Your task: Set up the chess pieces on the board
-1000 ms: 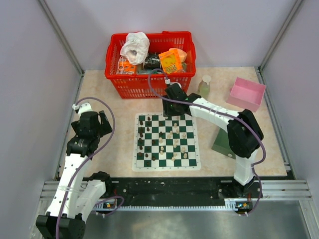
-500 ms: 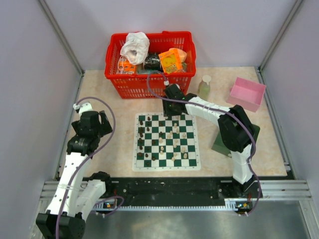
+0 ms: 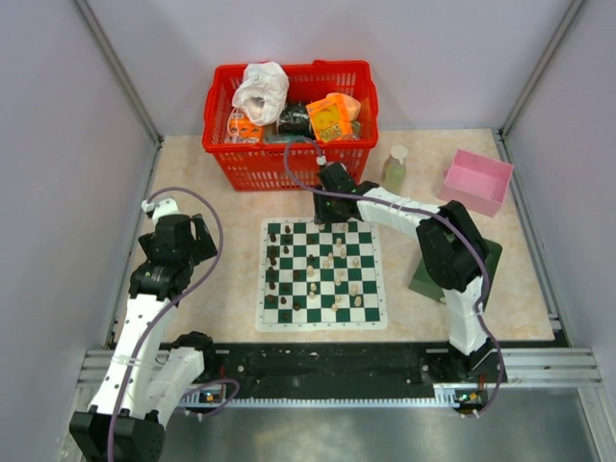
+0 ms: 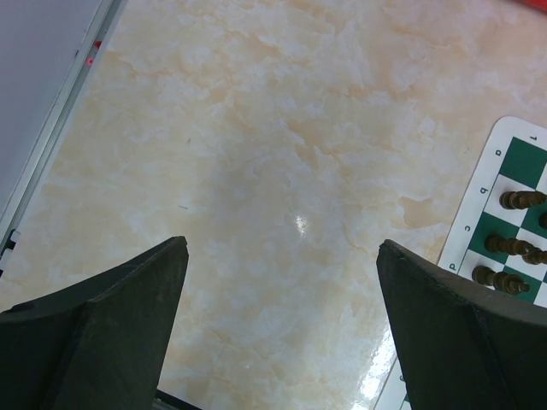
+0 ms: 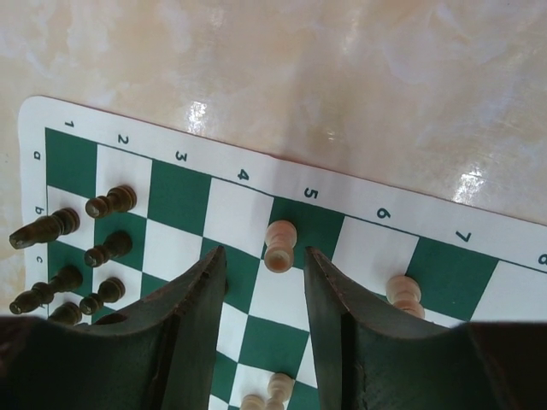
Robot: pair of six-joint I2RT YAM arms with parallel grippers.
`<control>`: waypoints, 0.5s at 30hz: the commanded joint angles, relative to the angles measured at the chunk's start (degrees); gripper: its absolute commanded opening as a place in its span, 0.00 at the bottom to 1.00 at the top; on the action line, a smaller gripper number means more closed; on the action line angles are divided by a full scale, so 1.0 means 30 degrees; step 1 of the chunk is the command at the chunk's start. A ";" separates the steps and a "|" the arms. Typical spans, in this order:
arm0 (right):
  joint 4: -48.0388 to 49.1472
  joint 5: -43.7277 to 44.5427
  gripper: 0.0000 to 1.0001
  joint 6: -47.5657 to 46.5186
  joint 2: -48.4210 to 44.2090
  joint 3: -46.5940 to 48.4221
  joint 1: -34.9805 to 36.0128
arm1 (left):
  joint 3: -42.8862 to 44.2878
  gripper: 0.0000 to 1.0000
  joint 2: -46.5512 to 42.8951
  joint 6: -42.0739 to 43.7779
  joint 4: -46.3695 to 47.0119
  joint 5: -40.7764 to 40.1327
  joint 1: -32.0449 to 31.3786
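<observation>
The board (image 3: 322, 323) lies in the middle of the table. Dark brown chess pieces (image 3: 273, 260) stand along its left columns and cream ones (image 3: 339, 260) are scattered over the middle and right. My right gripper (image 3: 327, 219) is low over the board's far edge. In the right wrist view its fingers (image 5: 265, 252) are open and stand on either side of one upright cream piece (image 5: 280, 246) at the board (image 5: 184, 192) edge, with a gap on each side. My left gripper (image 3: 192, 239) is open and holds nothing (image 4: 282, 246), over bare table left of the board (image 4: 513, 162).
A red basket (image 3: 289, 168) of packets stands behind the board. A small bottle (image 3: 395, 166) and a pink box (image 3: 476, 180) sit at the back right. A dark green box (image 3: 428, 279) lies right of the board, partly under the right arm.
The right arm has folded its elbow in and the gripper has shifted slightly left at the board's far edge. Its jaws have narrowed. The left arm has not moved.
</observation>
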 commanded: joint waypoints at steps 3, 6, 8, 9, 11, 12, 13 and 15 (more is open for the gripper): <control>0.0896 0.0076 0.41 0.0289 0.0254 0.0436 -0.0169 | 0.0126 0.97 0.0120 0.0151 0.0608 -0.0153 -0.0020; 0.0896 0.0193 0.41 0.0288 0.0400 0.0466 -0.0199 | 0.0126 0.97 0.0149 0.0151 0.0608 -0.0153 -0.0020; 0.0925 0.0310 0.40 0.0259 0.0459 0.0495 -0.0228 | 0.0126 0.97 0.0149 0.0180 0.0579 -0.0124 -0.0020; 0.0896 0.0368 0.38 0.0230 0.0488 0.0495 -0.0228 | 0.0126 0.97 0.0120 0.0151 0.0637 -0.0123 -0.0020; 0.0925 0.0398 0.38 0.0200 0.0635 0.0524 -0.0228 | 0.0126 0.97 0.0149 0.0151 0.0637 -0.0152 -0.0020; 0.0896 0.0369 0.38 0.0200 0.0664 0.0553 -0.0228 | 0.0126 0.97 0.0120 0.0151 0.0637 -0.0153 -0.0020; 0.0925 0.0369 0.38 0.0171 0.0694 0.0554 -0.0257 | 0.0126 0.97 0.0149 0.0151 0.0579 -0.0153 -0.0020; 0.0896 0.0369 0.38 0.0113 0.0723 0.0583 -0.0228 | 0.0126 0.97 0.0178 0.0151 0.0666 -0.0124 -0.0020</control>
